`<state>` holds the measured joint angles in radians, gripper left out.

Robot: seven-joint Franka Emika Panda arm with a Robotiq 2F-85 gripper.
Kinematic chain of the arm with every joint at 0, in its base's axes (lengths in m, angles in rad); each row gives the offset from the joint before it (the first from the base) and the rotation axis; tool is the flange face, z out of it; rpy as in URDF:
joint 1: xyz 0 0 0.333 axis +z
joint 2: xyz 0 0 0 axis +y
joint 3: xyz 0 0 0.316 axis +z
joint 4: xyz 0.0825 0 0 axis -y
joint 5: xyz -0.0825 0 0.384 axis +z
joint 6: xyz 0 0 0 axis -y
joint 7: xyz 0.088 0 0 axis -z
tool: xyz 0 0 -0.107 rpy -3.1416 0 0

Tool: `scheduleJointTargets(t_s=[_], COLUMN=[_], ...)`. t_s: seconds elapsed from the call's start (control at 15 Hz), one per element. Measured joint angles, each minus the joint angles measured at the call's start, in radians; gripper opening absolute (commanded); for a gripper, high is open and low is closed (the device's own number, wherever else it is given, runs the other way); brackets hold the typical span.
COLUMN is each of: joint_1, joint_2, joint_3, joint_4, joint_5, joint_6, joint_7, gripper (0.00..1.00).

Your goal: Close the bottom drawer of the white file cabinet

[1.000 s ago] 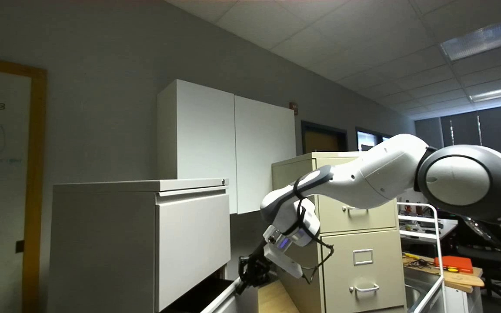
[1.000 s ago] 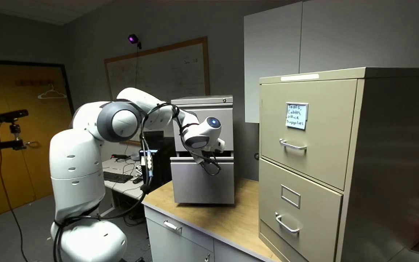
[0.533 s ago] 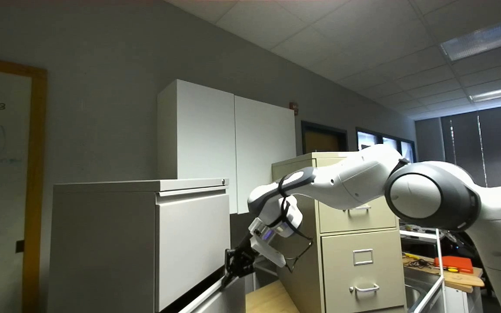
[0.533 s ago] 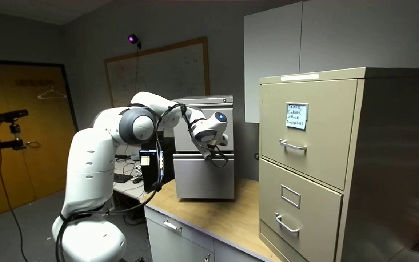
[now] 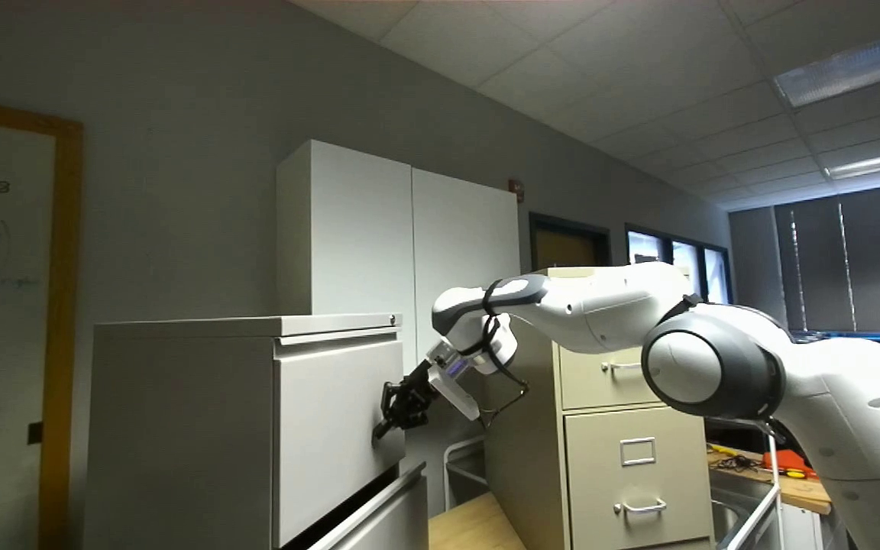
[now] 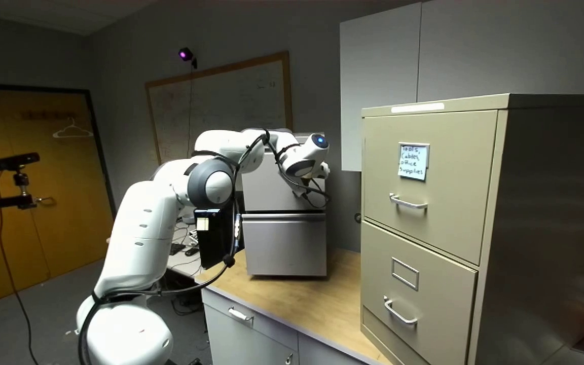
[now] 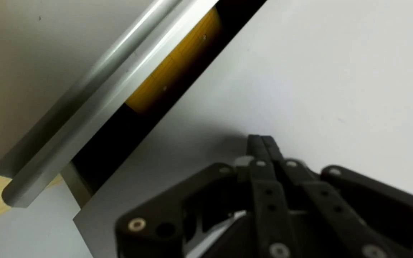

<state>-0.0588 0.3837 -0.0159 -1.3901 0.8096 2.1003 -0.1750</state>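
Gripper [image 7: 262, 138]: fingers pressed together, nothing between them, tips just below the middle of the wrist view; holding them together gives one stiff prod, which suits a push.
Upper drawer front [image 7: 317, 89]: fills the right of the wrist view, ahead of the tips; contact or a hair short of it, I cannot tell. It looks flush, so pressing here likely does nothing for the task. Ease off before dropping lower, or the tips may scrape it.
Open gap [image 7: 109, 150]: dark diagonal band left of the tips in the wrist view, a yellow-orange surface [image 7: 174, 64] inside, its nature unclear. Coming down too close in could drop the tips behind the lip [image 7: 109, 98] and jam them.
Bottom drawer [image 5: 398, 527]: bottom centre of an exterior view, upper left of the wrist view, standing partly out. The next move calls for meeting its flat front below the lip, near mid-width, and pushing straight in; off-centre force may rack it.
White file cabinet [image 5: 180, 435]: lower left of that exterior view, resting on the wooden counter [image 6: 342, 304]; push slowly, since a hard shove might slide it.
Beige cabinet [image 6: 424, 243]: right half of an exterior view; leave the arm [image 5: 623, 305] room when backing out.
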Motion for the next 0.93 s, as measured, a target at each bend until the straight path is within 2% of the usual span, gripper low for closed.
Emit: scheduleJointTargets(t_s=[0.2, 0.4, 0.73, 0.93], joint_1=[-0.027, -0.072, -0.155, -0.158], joint_2=[0.031, 0.041, 0.031, 0.032], joint_3=[-0.005, -0.030, -0.059, -0.055], joint_4=[0.043, 0.030, -0.092, -0.164], joint_5=[-0.020, -0.067, -0.078, -0.067], joint_6=[-0.027, -0.044, -0.064, -0.053], joint_7=[0.032, 0.086, 0.100, 0.100], gripper=[0.00, 0.00, 0.00, 0.00])
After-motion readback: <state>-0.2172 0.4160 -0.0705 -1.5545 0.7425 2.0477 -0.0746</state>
